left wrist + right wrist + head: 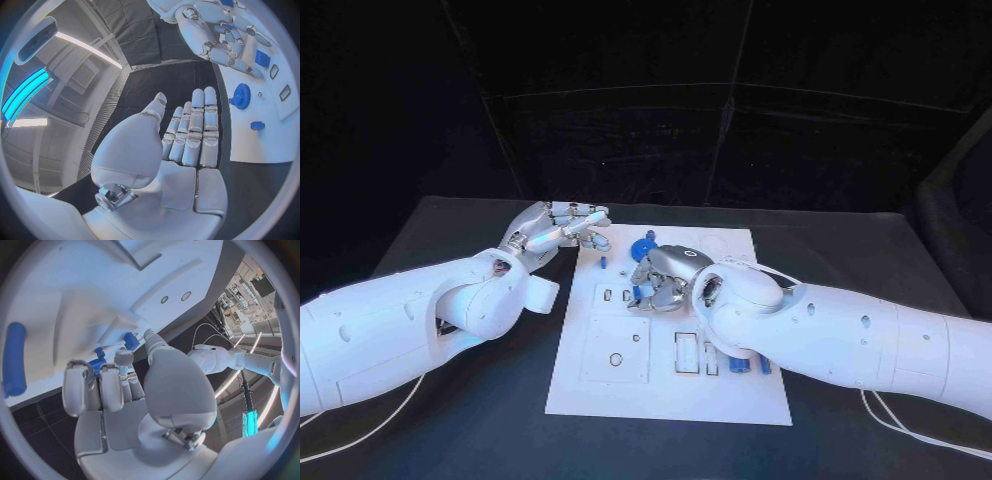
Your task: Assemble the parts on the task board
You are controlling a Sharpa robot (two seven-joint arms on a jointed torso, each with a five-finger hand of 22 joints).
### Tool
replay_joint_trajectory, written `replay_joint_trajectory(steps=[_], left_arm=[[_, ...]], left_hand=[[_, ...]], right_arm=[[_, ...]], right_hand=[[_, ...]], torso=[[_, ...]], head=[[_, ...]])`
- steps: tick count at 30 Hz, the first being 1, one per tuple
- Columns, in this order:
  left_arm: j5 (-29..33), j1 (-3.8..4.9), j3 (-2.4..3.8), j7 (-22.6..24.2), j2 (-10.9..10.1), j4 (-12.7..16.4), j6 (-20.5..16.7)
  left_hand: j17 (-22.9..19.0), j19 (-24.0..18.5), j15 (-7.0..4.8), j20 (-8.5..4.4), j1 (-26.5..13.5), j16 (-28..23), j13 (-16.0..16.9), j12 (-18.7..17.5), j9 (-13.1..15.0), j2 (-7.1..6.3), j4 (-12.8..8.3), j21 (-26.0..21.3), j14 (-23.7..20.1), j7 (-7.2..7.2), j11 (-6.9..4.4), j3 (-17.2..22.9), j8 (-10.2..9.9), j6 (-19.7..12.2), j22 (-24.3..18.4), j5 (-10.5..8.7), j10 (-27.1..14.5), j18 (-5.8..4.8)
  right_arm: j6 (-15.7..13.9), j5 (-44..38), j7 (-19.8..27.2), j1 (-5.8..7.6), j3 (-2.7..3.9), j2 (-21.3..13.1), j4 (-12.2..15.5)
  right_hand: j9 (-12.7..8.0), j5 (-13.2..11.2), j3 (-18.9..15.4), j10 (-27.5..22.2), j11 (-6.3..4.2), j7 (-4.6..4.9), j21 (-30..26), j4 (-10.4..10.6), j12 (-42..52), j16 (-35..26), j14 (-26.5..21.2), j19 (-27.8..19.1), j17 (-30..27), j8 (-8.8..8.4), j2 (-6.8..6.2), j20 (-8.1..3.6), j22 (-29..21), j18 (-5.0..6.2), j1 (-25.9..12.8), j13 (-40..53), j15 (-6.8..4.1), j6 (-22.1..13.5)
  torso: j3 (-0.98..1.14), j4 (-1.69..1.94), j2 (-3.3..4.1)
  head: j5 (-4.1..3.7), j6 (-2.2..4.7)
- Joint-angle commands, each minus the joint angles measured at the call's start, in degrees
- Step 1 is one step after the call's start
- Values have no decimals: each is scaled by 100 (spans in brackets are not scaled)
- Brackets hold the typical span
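From the head view I have the white task board (pixel 668 390) lying flat in the middle of the black surface (pixel 430 420), with both arms reaching in over it. My right arm (pixel 848 335) crosses the board's right half and hides part of it, so I cannot read what lies beneath the forearm.

The left hand (pixel 560 228) hangs just off the board's far left corner. In the left wrist view its fingers (pixel 195 131) lie straight and side by side, the palm bare, nothing in its grasp. The board's edge runs just beside those fingertips.

The right hand (pixel 664 278) sits over the board's upper middle, fingers curled downward. In the right wrist view the fingers (pixel 94 387) bend toward a blue gear-like part (pixel 98 363) and a small blue block (pixel 131 340), but I cannot tell whether it actually has hold of either.

The parts are small and blue: a toothed gear (pixel 240 94) standing near the board's far edge, a small knob (pixel 257 125) near it, and a row of narrow blue pieces (pixel 740 362) by the slots at the near right. The board also shows pale rectangular recesses (pixel 617 350).
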Motion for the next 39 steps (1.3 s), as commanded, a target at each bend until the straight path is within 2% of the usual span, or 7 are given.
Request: replay_joint_trajectory(steps=[1, 8, 14, 20, 28, 33, 39], left_arm=[[-21, 9, 5, -117, 8, -12, 22], [-403, 10, 6, -653, -30, 1, -77], [-1421, 108, 7, -1905, -43, 14, 344], [-2893, 346, 8, -3298, 129, -118, 1095], [-4423, 707, -23, -4612, 572, -449, 2057], [-4880, 888, -187, -5213, 911, -665, 2339], [-5092, 981, -306, -5663, 1277, -902, 2299]], left_hand=[[132, 224, -117, -73, -42, 140, 16, 51, 9, 58, -58, 172, 326, -115, -82, -3, 38, 100, 64, 23, 191, 44], [908, 1101, -489, -440, -297, 1110, 168, 304, 49, 25, 17, 996, 1599, -342, -406, -77, 164, 573, 487, 35, 1109, 40], [3705, 1354, -667, -640, -936, 3975, 688, 933, 164, 93, 426, 2337, 1786, -546, -621, -324, 335, 867, 1812, 37, 1714, -103], [4657, 819, -565, -591, -983, 4818, 1790, 1916, 409, 209, 514, 2878, 1262, -433, -493, -405, 590, 432, 2190, 61, 667, -116], [6970, 1812, -693, -643, -1210, 7290, 3048, 3709, 1005, 303, 838, 5112, 2018, -607, -657, -723, 1620, 159, 5138, 32, 358, -484], [7354, 2050, -850, -775, -1536, 7676, 4671, 5229, 1325, 320, 1252, 5552, 2158, -780, -832, -1129, 2114, 315, 5831, 8, 1143, -600], [7354, 2102, -917, -862, -1656, 7676, 5291, 5763, 1643, 322, 1327, 5671, 2158, -872, -908, -1498, 2483, 248, 6023, -2, 1322, -630]], right_arm=[[-868, -13, 320, 6, 7, -124, 189], [-1235, 484, 1261, 49, 41, -733, 748], [-906, 1691, 1865, 312, 98, -1299, 930], [-661, 2572, 2005, 519, 113, -1803, 842], [-567, 2959, 1967, 591, 116, -2098, 689], [-500, 2996, 1925, 600, 116, -2120, 654], [-436, 2994, 1862, 604, 116, -2118, 626]], right_hand=[[5, 45, -346, -95, 23, 9, -32, 142, -43, -63, 295, -49, 107, -2, 47, 46, 33, 11, 93, -52, 63, -126], [15, 76, -516, -125, 24, 19, -46, 204, -29, -106, 282, -61, 57, 39, 197, 61, 13, 15, 375, -61, 59, -163], [28, 242, -500, -245, -3, -8, -156, 85, -174, -253, 228, -194, -137, 105, 391, 43, -200, 60, 680, -202, 35, -121], [30, 297, -511, -259, -14, -17, -208, 53, -220, -337, 203, -248, -245, 130, 480, 32, -294, 79, 755, -254, 25, -112], [32, 308, -521, -246, -17, -20, -227, 48, -213, -372, 192, -269, -291, 139, 493, 29, -331, 87, 765, -251, 22, -106], [33, 312, -527, -244, -19, -22, -238, 46, -217, -387, 187, -280, -311, 144, 499, 28, -351, 91, 770, -258, 21, -101], [34, 325, -541, -243, -22, -25, -262, 44, -225, -422, 176, -307, -356, 152, 506, 25, -397, 100, 775, -268, 18, -96]], torso=[[6, -9, -3], [4, -21, -27], [36, -44, -88], [77, -70, -193], [171, -108, -319], [212, -117, -380], [230, -114, -398]], head=[[14, 4], [14, 22], [54, 9], [86, -31], [201, -92], [243, -130], [276, -160]])
